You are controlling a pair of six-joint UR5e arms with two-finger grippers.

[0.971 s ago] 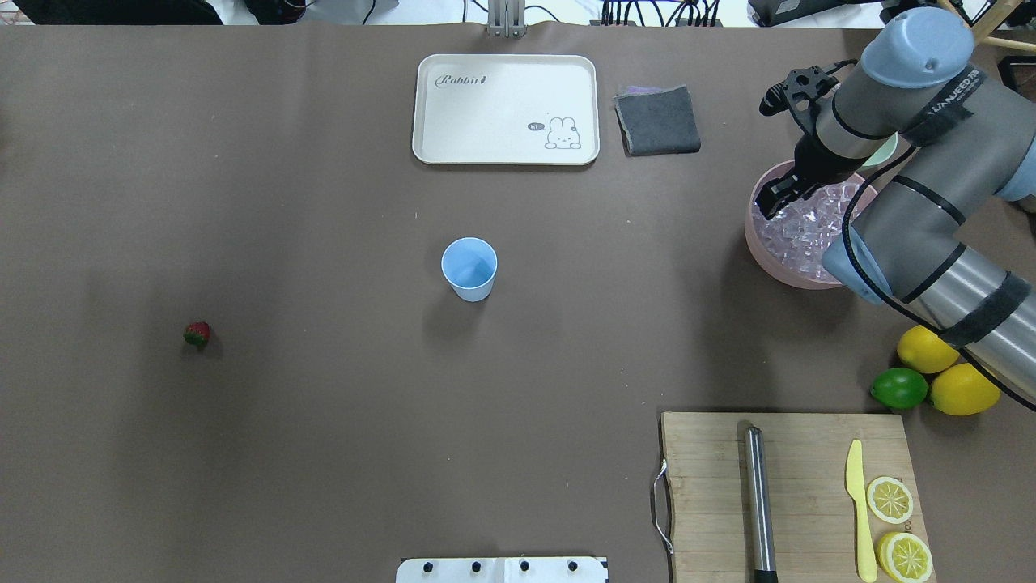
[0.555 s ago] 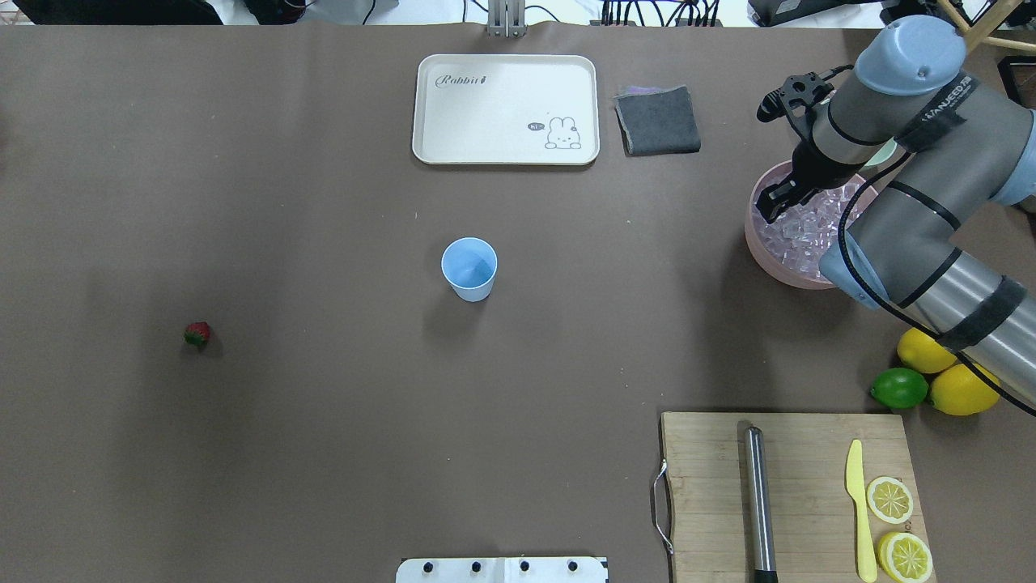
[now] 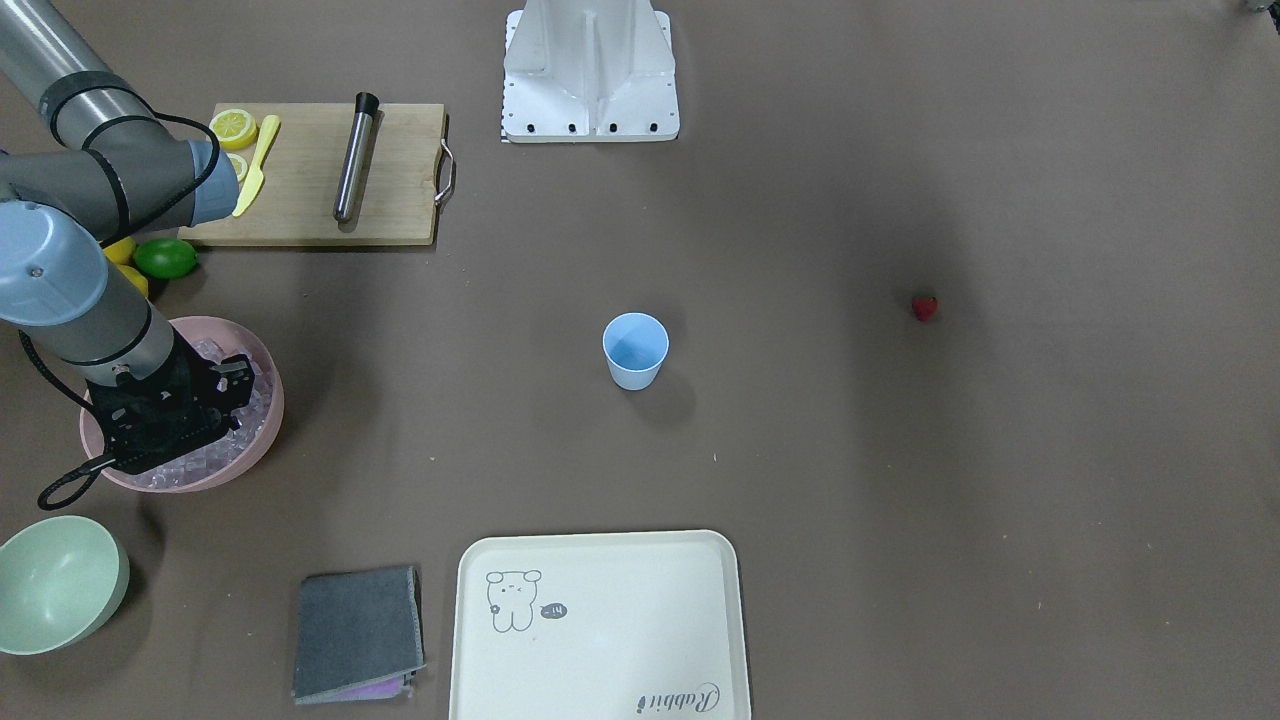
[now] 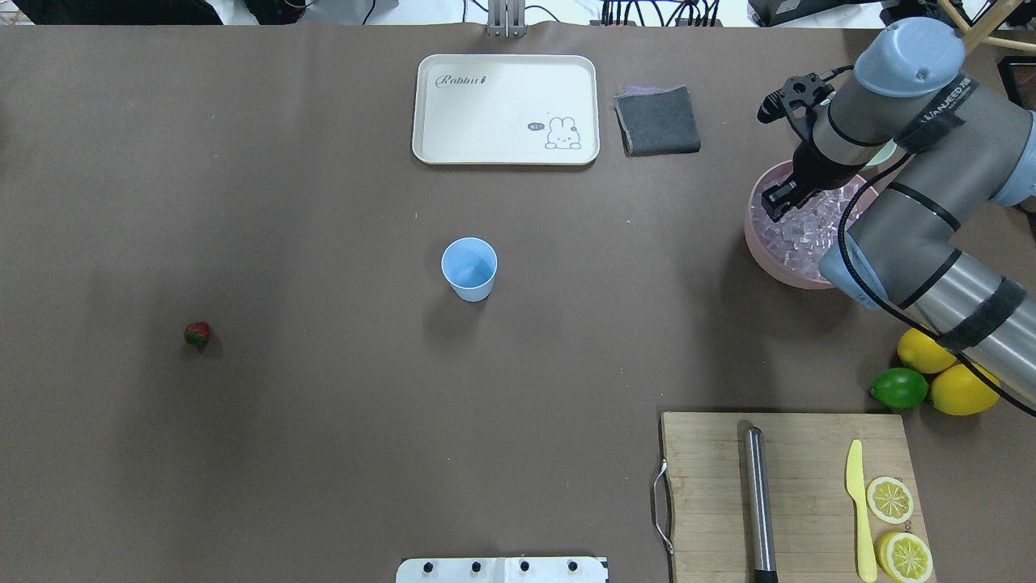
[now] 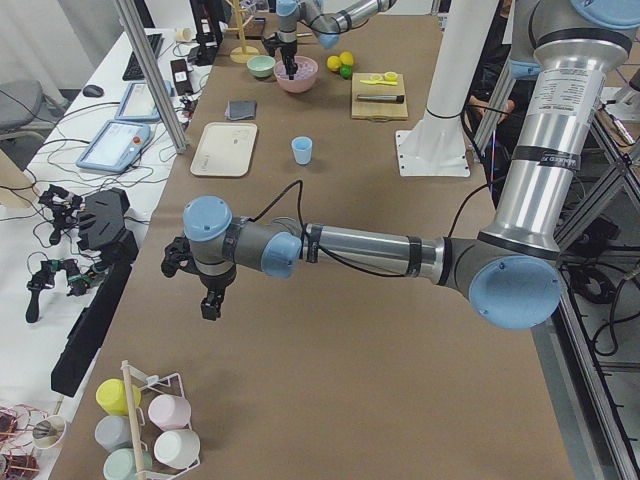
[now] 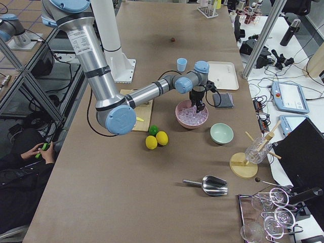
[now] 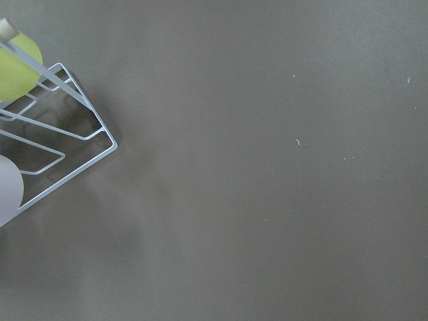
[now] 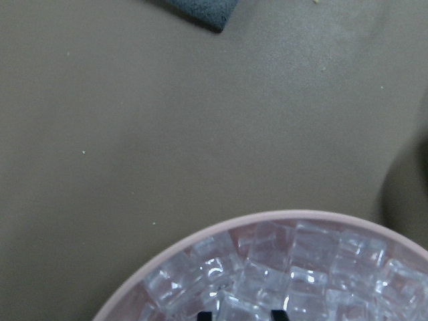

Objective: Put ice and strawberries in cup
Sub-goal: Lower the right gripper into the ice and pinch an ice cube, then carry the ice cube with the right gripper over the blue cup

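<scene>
Tips of right gripper (image 8: 242,315) stand apart, sunk among ice (image 8: 314,264) in pink bowl (image 8: 175,251); grip on a cube not determinable. For left gripper (image 5: 210,304), near wire rack (image 7: 67,137), finger state not determinable. Upright cup (image 4: 469,267) mid-table; strawberry (image 4: 197,334) well apart, robot's left. Lettering on tray (image 4: 502,89): "Rabbit".

You face long table (image 4: 324,445), brown matte cover, evenly lit, soft shadows. Beyond far edge: white bench (image 5: 100,115), tablets (image 5: 108,147) on it, aluminium post (image 5: 150,70) at its edge. Tiled floor (image 6: 30,10) on near side.
</scene>
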